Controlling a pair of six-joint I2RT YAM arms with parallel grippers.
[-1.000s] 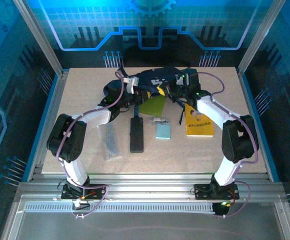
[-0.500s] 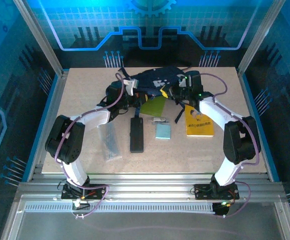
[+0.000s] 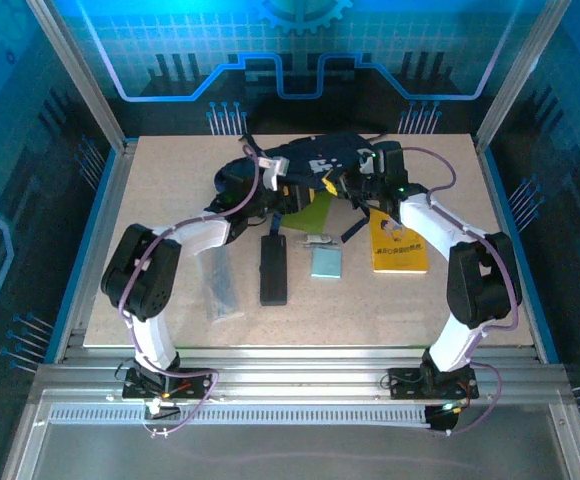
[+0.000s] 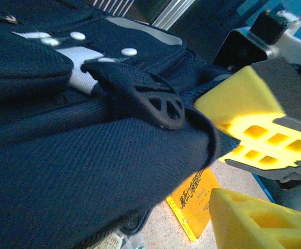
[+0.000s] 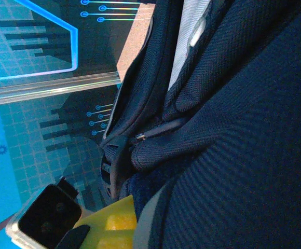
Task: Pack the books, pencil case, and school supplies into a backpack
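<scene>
The navy backpack lies at the back of the table. My right gripper is shut on its front edge, its yellow finger pressed to the fabric. My left gripper is at the backpack's left front and open; both yellow fingers show, spread apart beside the cloth. The lime-green book pokes out from under the backpack's edge. The yellow-orange book lies flat on the right. The black pencil case, grey strip, light-blue pad and small clip lie in front.
Metal rails line the near edge of the table, and glass walls stand on the other three sides. A dark strap hangs from the backpack towards the yellow-orange book.
My left gripper has opened and shifted right, closer to the backpack. Less of the lime-green book shows than before. The right gripper has stayed shut in place.
</scene>
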